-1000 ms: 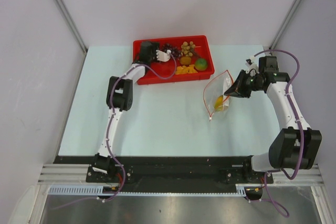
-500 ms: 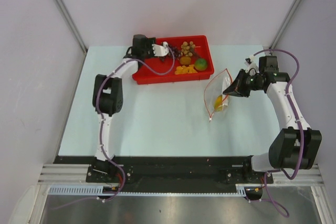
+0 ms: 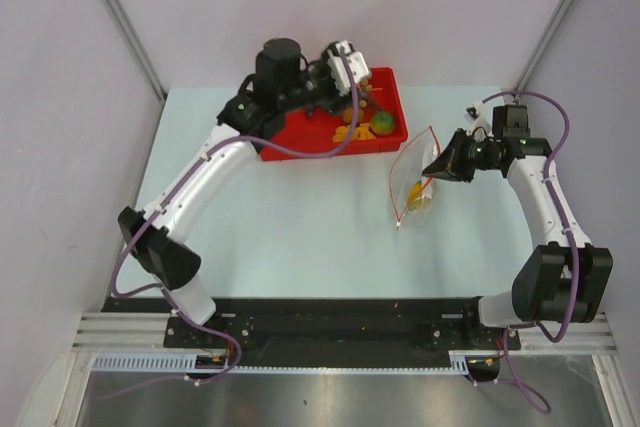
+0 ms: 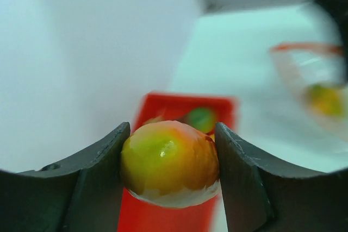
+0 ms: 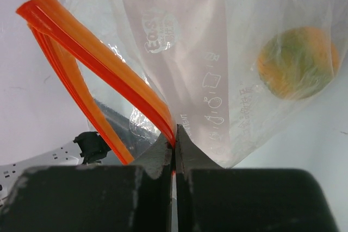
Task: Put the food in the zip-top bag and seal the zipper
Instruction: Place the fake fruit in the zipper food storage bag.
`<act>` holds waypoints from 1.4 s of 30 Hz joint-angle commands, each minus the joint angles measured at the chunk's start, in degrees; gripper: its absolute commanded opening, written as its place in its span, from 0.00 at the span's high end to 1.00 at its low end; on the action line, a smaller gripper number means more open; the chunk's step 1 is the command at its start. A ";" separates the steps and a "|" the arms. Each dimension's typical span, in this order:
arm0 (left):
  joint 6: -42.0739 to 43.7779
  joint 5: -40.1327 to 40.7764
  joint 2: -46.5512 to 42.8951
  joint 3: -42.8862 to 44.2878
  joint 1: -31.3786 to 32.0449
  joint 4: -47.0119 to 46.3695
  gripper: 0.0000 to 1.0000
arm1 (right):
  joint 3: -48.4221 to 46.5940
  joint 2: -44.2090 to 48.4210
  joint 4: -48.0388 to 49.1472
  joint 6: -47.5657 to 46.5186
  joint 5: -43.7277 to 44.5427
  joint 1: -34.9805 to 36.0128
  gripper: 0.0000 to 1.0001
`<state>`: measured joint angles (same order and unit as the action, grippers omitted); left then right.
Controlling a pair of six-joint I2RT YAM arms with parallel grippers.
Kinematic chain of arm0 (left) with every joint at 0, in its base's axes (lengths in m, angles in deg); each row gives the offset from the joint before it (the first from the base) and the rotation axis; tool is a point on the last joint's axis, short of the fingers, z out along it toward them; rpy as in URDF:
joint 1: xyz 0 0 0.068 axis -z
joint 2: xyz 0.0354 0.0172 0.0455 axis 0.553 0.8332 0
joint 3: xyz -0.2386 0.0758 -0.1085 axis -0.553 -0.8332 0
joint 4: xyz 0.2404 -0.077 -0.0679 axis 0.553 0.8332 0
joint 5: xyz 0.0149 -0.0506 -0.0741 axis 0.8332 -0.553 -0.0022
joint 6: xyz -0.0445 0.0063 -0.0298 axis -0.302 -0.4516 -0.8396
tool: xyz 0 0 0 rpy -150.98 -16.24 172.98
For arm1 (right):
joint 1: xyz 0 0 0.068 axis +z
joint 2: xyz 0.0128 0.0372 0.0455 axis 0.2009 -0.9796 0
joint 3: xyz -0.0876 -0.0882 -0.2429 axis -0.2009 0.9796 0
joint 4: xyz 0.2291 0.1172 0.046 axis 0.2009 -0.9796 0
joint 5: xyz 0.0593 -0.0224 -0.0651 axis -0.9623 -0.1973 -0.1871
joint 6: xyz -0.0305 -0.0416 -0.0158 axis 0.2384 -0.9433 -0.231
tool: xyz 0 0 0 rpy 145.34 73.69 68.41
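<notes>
Top external view: the left pincer (image 3: 345, 55) hangs high above the far side of the red tray (image 3: 300, 151), which sits at the middle of the far edge of the pale surface (image 3: 300, 237). A round green fruit (image 3: 382, 124) and small orange chunks (image 3: 350, 133) lie in the tray's right end; the arm hides part of the rest of its load. The left wrist camera shows that pincer (image 4: 169, 150) grasping a yellow-green mango (image 4: 168, 161) with a red-orange blush, pressed between both dark fingers. Toward the right edge of the surface, just nearer than the tray's right corner, the clear zip-top bag (image 3: 412, 172) is held mouth-open, with an orange mango (image 3: 417, 193) already inside. The right pincer (image 3: 435, 169) is clenched on the bag's mouth edge, its fingers pinched together right where the red-orange zipper (image 5: 103, 69) meets the plastic, as the right wrist view confirms. A second ago the left pincer was down low in the tray, over the fruit; it has since risen with the mango, while the right arm and the bag have kept their place.
</notes>
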<state>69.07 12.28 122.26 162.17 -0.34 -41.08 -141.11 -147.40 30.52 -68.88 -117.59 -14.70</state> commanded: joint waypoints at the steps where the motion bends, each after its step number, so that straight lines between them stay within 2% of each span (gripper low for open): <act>1: -23.07 -9.08 -4.74 -3.93 7.71 2.07 0.78 | 0.27 0.51 1.31 0.90 -0.73 0.21 1.00; 3: -29.50 -9.96 -5.10 -7.01 12.10 -0.05 0.79 | 0.27 0.33 1.48 1.25 -1.17 0.21 1.00; 5: -31.81 -9.79 -4.40 -8.50 15.70 -2.25 0.79 | 0.19 0.42 1.57 1.52 -1.61 0.04 1.00; 8: -34.71 -8.30 -0.71 -8.16 18.26 -3.13 0.80 | 0.10 0.42 1.40 1.70 -2.40 -0.57 1.00; 13: -39.12 -5.75 7.36 -4.13 18.53 -2.26 0.77 | 0.18 0.77 0.08 1.70 -4.42 -1.98 1.00; 16: -38.94 -4.35 12.28 0.52 18.53 2.12 0.64 | 0.27 1.12 -0.45 1.35 -5.13 -2.60 1.00; 17: -38.85 -3.73 13.44 3.85 18.53 3.62 0.52 | 0.27 1.12 -0.71 1.08 -5.39 -2.86 1.00; 19: -38.59 -1.98 14.85 6.33 18.45 7.05 0.41 | 0.54 1.21 -1.15 0.91 -5.83 -3.04 1.00; 20: -38.50 -0.92 15.29 7.82 18.36 7.67 0.29 | 0.71 1.30 -1.41 0.64 -6.01 -3.12 1.00; 22: -37.11 0.14 15.03 9.58 18.01 9.34 0.17 | 1.24 1.30 -1.76 0.64 -6.71 -3.30 1.00; 23: -36.92 0.06 14.42 9.86 17.83 9.78 0.06 | 1.41 1.30 -1.94 0.55 -6.88 -3.30 1.00; 24: -36.66 -0.12 13.89 9.86 17.66 10.57 0.01 | 1.50 1.47 -1.86 0.64 -7.23 -3.48 1.00; 28: -35.86 2.07 9.77 6.36 17.04 10.49 0.00 | 2.12 1.82 -2.03 0.46 -7.33 -3.74 1.00; 31: -35.69 4.09 5.90 -1.19 16.69 8.64 0.04 | 2.21 1.91 -2.21 0.73 -8.03 -4.00 1.00; 34: -36.65 4.89 5.19 -4.19 16.69 10.31 0.12 | 2.12 2.35 -2.21 1.08 -8.99 -4.44 1.00; 38: -40.60 6.38 4.22 -9.12 16.78 8.91 0.12 | 2.29 3.23 -2.03 1.87 -10.31 -4.88 1.00; 42: -42.63 4.54 5.01 -10.44 17.30 8.64 0.18 | 3.08 4.11 -2.12 2.22 -10.58 -4.71 1.00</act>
<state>30.10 17.38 128.20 152.86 16.53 -31.71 -138.42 -145.96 28.86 -67.39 -125.78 -19.34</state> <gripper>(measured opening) 0.856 0.011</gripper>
